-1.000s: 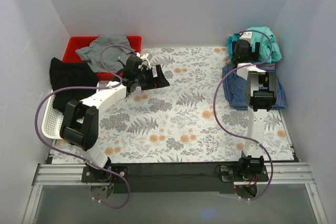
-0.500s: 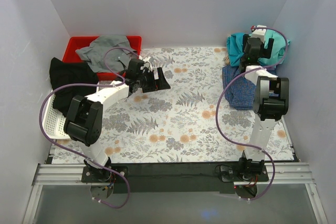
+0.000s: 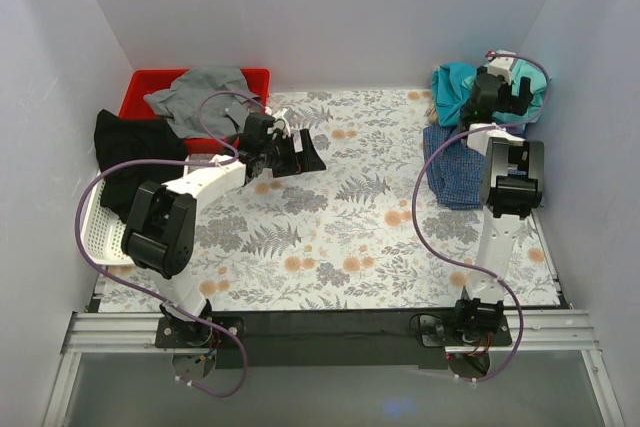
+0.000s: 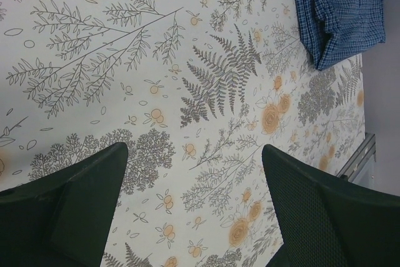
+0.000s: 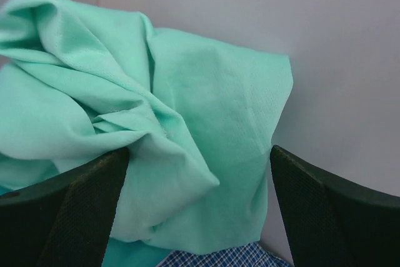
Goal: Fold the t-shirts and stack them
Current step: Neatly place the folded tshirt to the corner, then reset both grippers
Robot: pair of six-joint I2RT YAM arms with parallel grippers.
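Observation:
A crumpled pile of t-shirts lies at the back right corner. The mint-green tee (image 5: 187,110) fills the right wrist view. It bulges between the fingers of my open right gripper (image 5: 200,204), which holds nothing. In the top view my right gripper (image 3: 503,85) hovers over the pile, with a teal-blue shirt (image 3: 450,79) to its left and a blue check shirt (image 3: 452,169) in front. The check shirt also shows in the right wrist view (image 5: 219,257) and the left wrist view (image 4: 340,10). My left gripper (image 3: 303,157) is open and empty above the floral cloth (image 4: 194,204).
A red bin (image 3: 140,87) at the back left holds a grey garment (image 3: 200,92). A black garment (image 3: 135,152) drapes over a white basket (image 3: 92,232) at the left edge. White walls close in on three sides, and the right wall is near my right gripper.
My right gripper has moved right and back over the pile, toward the corner wall. My left gripper has shifted only slightly and stays open.

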